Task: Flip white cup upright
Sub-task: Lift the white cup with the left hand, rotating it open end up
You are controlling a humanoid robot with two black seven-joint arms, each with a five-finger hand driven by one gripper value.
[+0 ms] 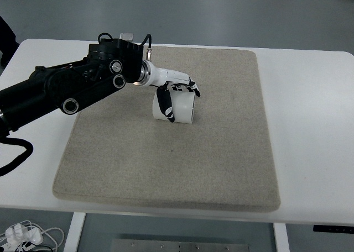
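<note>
My left hand point(176, 97) grips the cup point(178, 108), fingers wrapped over it, mid-mat point(166, 163) on the tabletop point(310, 125). Cup looks tilted, not yet upright; righting and release remain.

A lab: bare white table point(310, 125), grey mat point(166, 163), loose cables point(27, 235)

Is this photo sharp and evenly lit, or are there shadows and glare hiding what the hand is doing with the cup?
Top view: soft, even light and sharp focus; only a faint shadow lies under the white cup on the beige mat. A small bright glint shows at the wrist of the left hand, whose fingers wrap the cup. The dark arm loses some detail; no motion blur shows.
</note>
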